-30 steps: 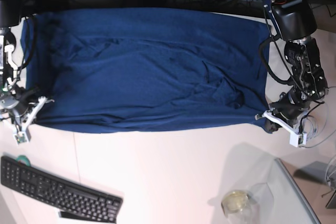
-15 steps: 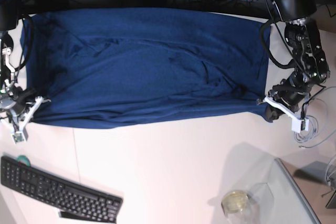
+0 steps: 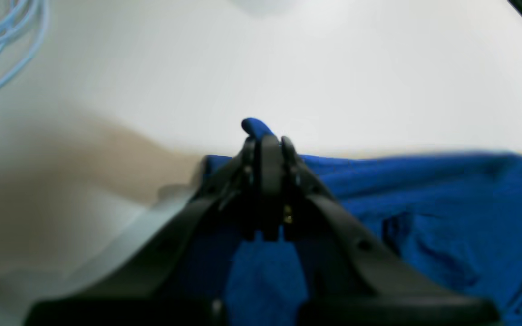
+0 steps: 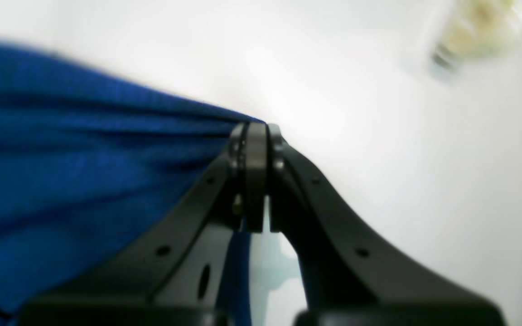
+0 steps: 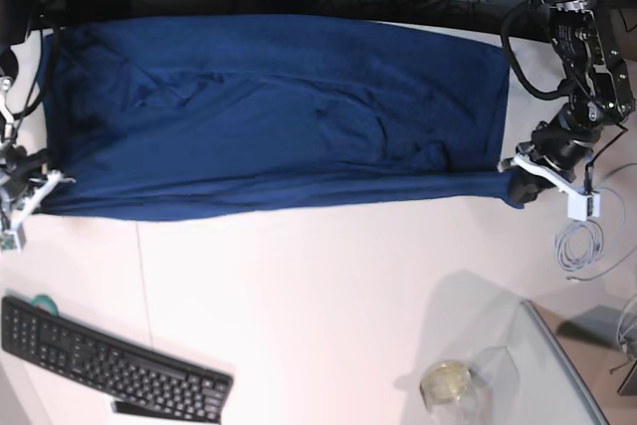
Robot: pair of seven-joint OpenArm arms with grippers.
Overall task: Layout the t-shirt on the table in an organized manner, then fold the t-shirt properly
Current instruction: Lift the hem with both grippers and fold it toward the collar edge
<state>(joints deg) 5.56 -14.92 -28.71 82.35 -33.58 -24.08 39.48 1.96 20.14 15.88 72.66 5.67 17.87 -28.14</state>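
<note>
Navy t-shirt (image 5: 279, 116) lies spread across the white table (image 5: 318, 316), its near edge now pulled farther back and drawn straight. Left gripper (image 5: 518, 186) and right gripper (image 5: 35, 189) each pinch a corner tightly, so the laying-out looks nearly finished.

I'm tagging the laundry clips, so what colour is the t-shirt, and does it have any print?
Plain navy blue, no print on the t-shirt; the base view shows it best.

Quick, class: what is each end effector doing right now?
Left end effector: closed, pinching a corner of the navy-blue knit t-shirt.
Right end effector: closed, pinching the t-shirt's other near corner.
</note>
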